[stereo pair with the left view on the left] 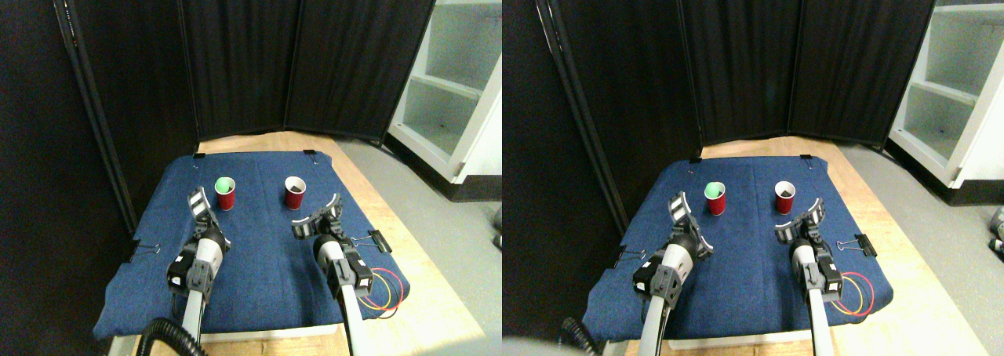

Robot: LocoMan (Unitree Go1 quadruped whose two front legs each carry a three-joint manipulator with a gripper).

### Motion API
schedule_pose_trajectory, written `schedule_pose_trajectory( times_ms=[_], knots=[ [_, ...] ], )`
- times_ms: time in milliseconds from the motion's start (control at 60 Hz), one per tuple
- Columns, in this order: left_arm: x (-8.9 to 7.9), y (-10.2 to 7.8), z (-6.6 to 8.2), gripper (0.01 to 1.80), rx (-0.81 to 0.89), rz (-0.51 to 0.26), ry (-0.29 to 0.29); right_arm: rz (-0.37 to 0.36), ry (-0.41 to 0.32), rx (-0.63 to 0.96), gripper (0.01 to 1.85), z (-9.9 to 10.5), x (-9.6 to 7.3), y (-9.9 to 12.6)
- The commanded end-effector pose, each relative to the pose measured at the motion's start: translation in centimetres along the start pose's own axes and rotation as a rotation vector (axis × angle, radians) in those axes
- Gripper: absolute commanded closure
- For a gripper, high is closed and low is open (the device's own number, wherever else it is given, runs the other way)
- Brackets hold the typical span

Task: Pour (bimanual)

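Observation:
Two red cups stand upright on the blue cloth (259, 254). The left cup (226, 194) has a pale green inside; the right cup (295, 193) holds something dark at its bottom. My left gripper (209, 217) is open, just to the near left of the left cup and apart from it. Open too, my right gripper (318, 215) sits just near-right of the right cup, not touching it. Neither gripper holds anything.
The cloth covers a wooden table (427, 301) and is held by black binder clips (379, 241). Red and yellow cables (384, 289) loop at the cloth's near right. Black folding screens (306, 58) stand behind; a white shelf unit (455, 81) is at the right.

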Motion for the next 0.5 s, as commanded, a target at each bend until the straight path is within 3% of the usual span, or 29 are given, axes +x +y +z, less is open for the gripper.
schedule_pose_trajectory(
  times_ms=[17,150,333,500],
  knots=[
    [-0.4,-0.5,0.6,0.52,0.048,-0.023,-0.056,0.079,-0.017,-0.062,0.52,-0.1,-0.2,1.2],
    [-0.8,-0.8,0.5,0.63,0.130,-0.041,-0.056,0.097,-0.014,-0.161,0.49,-0.2,-0.3,1.4],
    [-1.6,-1.5,0.4,0.73,0.313,-0.146,-0.108,0.146,-0.005,-0.319,0.57,-0.4,-0.9,1.9],
    [-1.9,-2.2,0.5,0.67,0.516,-0.332,-0.163,0.172,-0.034,-0.480,0.64,-0.5,-1.7,2.7]
  ],
)
